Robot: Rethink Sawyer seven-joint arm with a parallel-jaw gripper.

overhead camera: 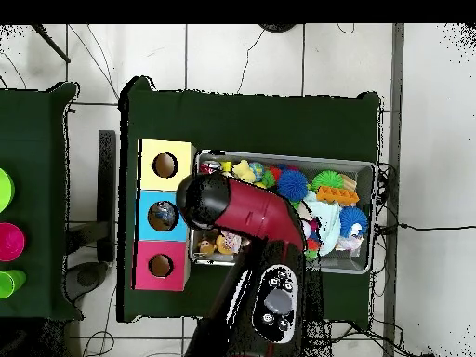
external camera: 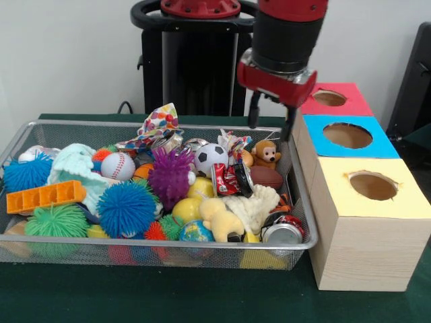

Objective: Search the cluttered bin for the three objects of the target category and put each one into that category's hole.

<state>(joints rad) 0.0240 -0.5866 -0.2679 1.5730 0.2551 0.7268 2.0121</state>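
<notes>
The silver wire-mesh bin (external camera: 74, 123) is full of toys: a soccer ball (external camera: 210, 158), a baseball (external camera: 118, 165), a purple spiky ball (external camera: 170, 176), a blue spiky ball (external camera: 126, 208), a crushed red can (external camera: 229, 180), a silver can (external camera: 283, 233) and a monkey plush (external camera: 266, 153). My gripper (external camera: 271, 124) hangs open and empty above the bin's far right corner, beside the boxes. Three boxes with round holes stand in a row to the right: red (external camera: 333, 99), blue (external camera: 347, 136) and yellow (external camera: 374, 186). In the overhead view the arm (overhead camera: 232, 204) hides the gripper and part of the bin (overhead camera: 373, 218).
The boxes touch the bin's right side and also show in the overhead view: yellow (overhead camera: 165, 165), blue (overhead camera: 160, 216), red (overhead camera: 160, 266). The robot pedestal (external camera: 192, 60) stands behind the bin. A second table with green (overhead camera: 5, 191) and pink (overhead camera: 7, 242) items is at the overhead view's left.
</notes>
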